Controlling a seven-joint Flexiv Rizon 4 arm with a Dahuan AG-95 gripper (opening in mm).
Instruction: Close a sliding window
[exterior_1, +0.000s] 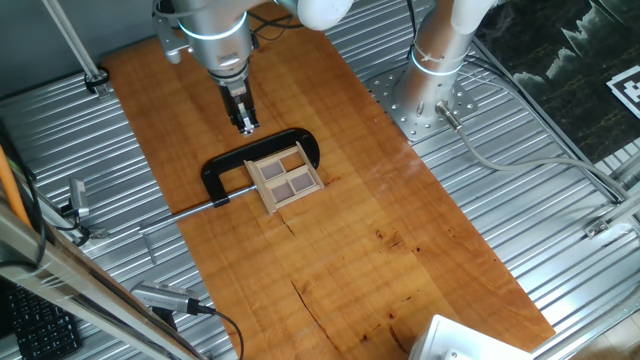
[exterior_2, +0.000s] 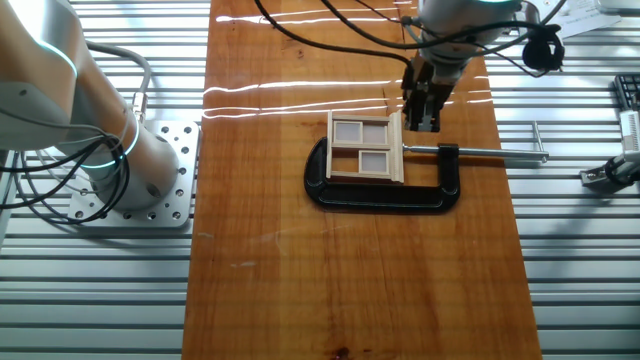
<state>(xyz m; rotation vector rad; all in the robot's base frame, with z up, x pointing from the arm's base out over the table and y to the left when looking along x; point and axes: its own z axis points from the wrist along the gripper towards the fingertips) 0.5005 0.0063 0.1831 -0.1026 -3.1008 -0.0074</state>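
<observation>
While held by one clamp (exterior_1: 225, 172), one sliding window (exterior_1: 285, 178); one pincer (exterior_1: 246, 125), jaws narrow.

The wooden board (exterior_1: 330, 230) is viewed steeply from above by both cameras, from opposite sides; the clamped centre is shared

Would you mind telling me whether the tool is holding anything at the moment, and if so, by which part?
Nothing is held. The tool hangs above the wooden board, beside the small light wooden sliding window fixed in the black C-shaped clamp.
</observation>
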